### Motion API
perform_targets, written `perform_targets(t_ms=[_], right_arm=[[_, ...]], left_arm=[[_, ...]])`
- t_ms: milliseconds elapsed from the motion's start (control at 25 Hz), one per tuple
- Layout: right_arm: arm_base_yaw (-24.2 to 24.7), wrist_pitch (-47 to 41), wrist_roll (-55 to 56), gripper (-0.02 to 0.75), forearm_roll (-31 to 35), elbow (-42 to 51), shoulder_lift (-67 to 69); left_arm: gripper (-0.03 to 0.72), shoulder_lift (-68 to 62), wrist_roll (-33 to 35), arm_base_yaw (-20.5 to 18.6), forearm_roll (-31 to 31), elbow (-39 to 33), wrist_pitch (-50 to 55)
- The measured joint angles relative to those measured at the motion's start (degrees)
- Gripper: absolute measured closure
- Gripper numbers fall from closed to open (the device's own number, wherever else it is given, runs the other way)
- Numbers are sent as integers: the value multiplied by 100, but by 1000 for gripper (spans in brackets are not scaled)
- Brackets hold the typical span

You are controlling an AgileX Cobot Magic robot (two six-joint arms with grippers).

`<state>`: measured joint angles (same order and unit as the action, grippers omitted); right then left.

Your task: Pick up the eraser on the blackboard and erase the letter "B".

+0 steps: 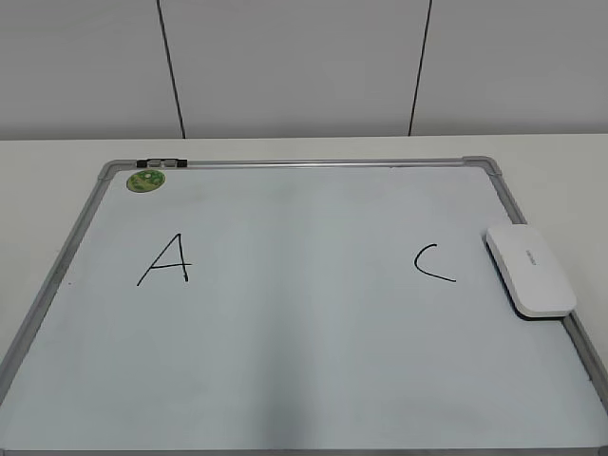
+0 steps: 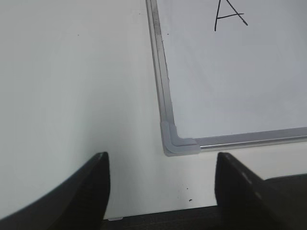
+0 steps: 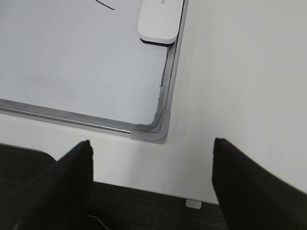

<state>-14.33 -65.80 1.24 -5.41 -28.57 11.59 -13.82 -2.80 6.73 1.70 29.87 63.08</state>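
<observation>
The blackboard [image 1: 285, 332] is a white board in a grey frame lying flat on the table. The white eraser [image 1: 529, 270] lies on the board's right edge, just right of the black "C" [image 1: 434, 263]. A black "A" [image 1: 166, 260] is on the left. No letter "B" shows between them; the middle of the board is blank. My left gripper [image 2: 162, 160] is open and empty over the table near the board's front left corner [image 2: 178, 143]. My right gripper [image 3: 152, 148] is open and empty near the front right corner [image 3: 153, 130], with the eraser [image 3: 158, 21] farther ahead.
A round green sticker [image 1: 145, 180] sits at the board's back left corner, beside a small clip [image 1: 161, 163] on the frame. The white table [image 1: 551, 161] extends around the board. A dark floor [image 3: 144, 211] lies below the table's front edge.
</observation>
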Motion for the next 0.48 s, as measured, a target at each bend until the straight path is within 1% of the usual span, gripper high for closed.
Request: perform_targets(t_ms=[480], right_arm=[[0,0,-27,163,0,0,-9]], left_arm=[[195,172,12,0,0,0,0]])
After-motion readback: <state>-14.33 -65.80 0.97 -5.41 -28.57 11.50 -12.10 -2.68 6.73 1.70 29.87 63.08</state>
